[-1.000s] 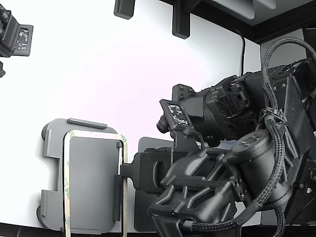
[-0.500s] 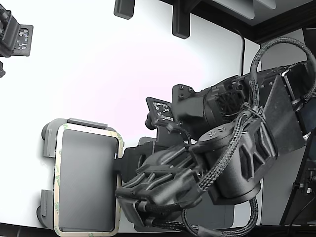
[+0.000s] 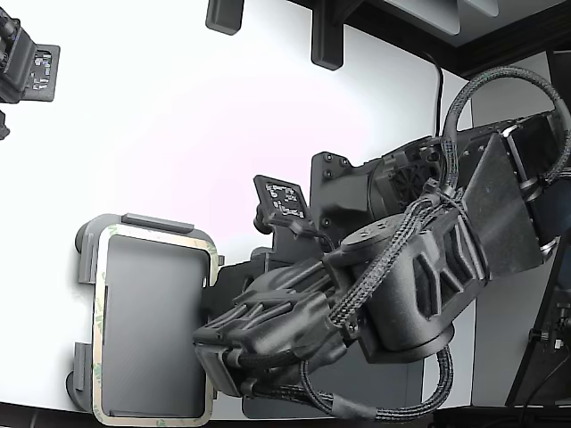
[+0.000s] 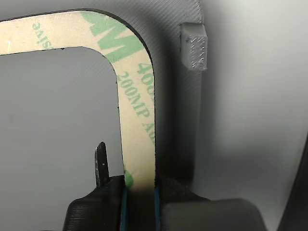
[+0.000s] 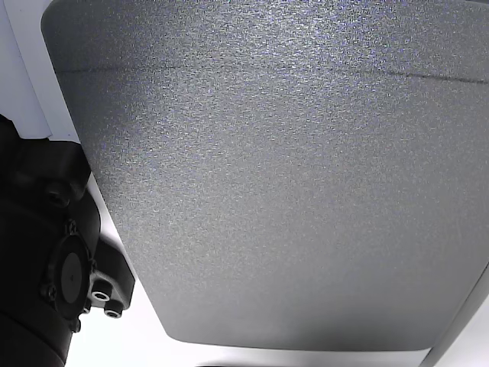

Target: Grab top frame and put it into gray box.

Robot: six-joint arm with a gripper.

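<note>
On the white table [image 3: 178, 116], low toward the exterior view's left, sits the gray box [image 3: 147, 334], a shallow light gray tray with raised tabs along its edges. The top frame [image 3: 100, 321] lies over it, its cream band tracing the tray's outline and the gray floor showing through its open centre. The big black arm [image 3: 401, 285] reaches in from the exterior view's right, and its gripper [image 3: 214, 343] meets the frame's near long side. A darker flat mat [image 3: 393, 383] peeks out from under the arm.

From the wrist view, the gripper [image 4: 139, 192] is clamped on one straight run of the top frame [image 4: 137, 115]; the band passes down between the black jaws, pinched on both faces. The frame's rounded corner curves away above the tray floor, and a raised tab [image 4: 195, 46] of the gray box [image 4: 57, 125] stands just beside that corner. Green print runs along the cream band: a large "3M" at the corner, then "200MP" and part of a word beginning "A"; smaller lettering further along is too cut off to read.

The other view is almost filled by the textured dark gray mat [image 5: 275, 168], with a black piece of machinery [image 5: 53, 252] at one edge.
</note>
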